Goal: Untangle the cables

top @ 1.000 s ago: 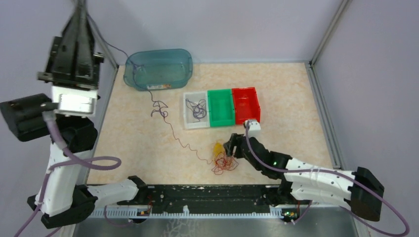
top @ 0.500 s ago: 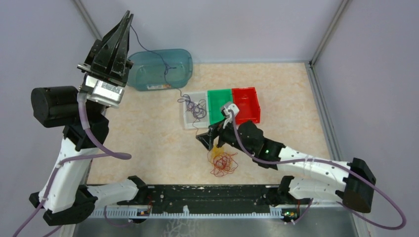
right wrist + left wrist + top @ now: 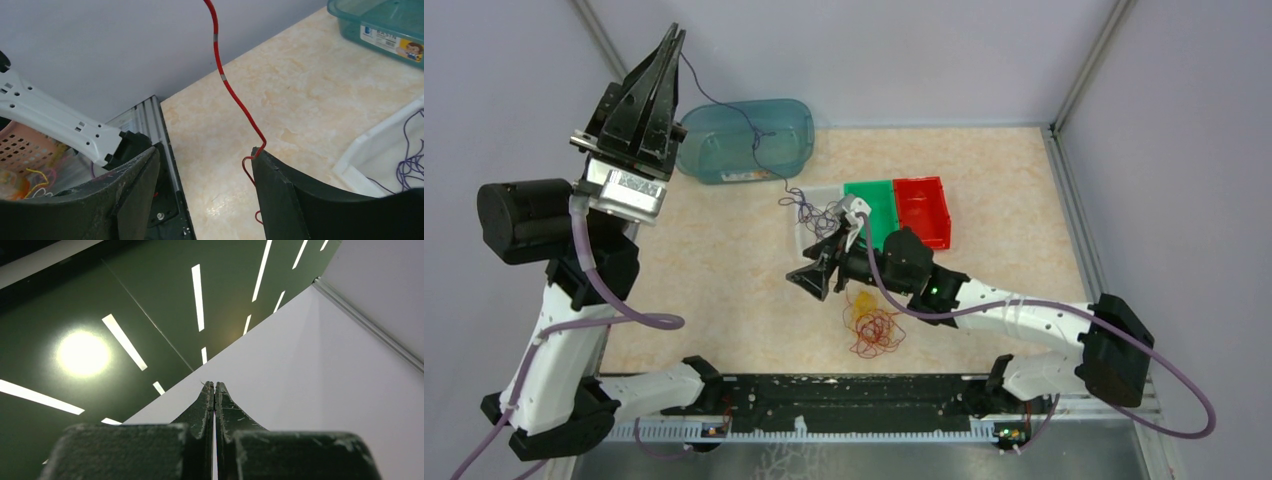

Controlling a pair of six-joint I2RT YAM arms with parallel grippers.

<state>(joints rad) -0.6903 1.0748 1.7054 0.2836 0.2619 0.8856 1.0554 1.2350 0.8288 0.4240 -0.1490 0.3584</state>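
Observation:
My left gripper (image 3: pixel 675 36) is raised high at the back left, shut on the end of a thin dark purple cable (image 3: pixel 784 183). The cable hangs down past the teal tub to the white bin (image 3: pixel 796 238). In the left wrist view the jaws (image 3: pixel 214 385) are pressed together and point at the ceiling. My right gripper (image 3: pixel 812 281) is open, well above the table in front of the white bin. A red cable (image 3: pixel 235 97) is hooked over the tip of its right finger (image 3: pixel 265 165), not pinched. A red and yellow-orange clump (image 3: pixel 874 326) lies near the front edge.
A teal tub (image 3: pixel 799 125) stands at the back left. Green (image 3: pixel 882 215) and red (image 3: pixel 922 210) bins sit beside the white bin, which holds purple cable (image 3: pixel 410 165). Grey walls enclose the table. The black rail (image 3: pixel 824 395) runs along the front.
My left gripper came down a little with the purple cable, drawing its tail to the white bin. My right gripper left the clump, moved left towards the white bin and now stands open.

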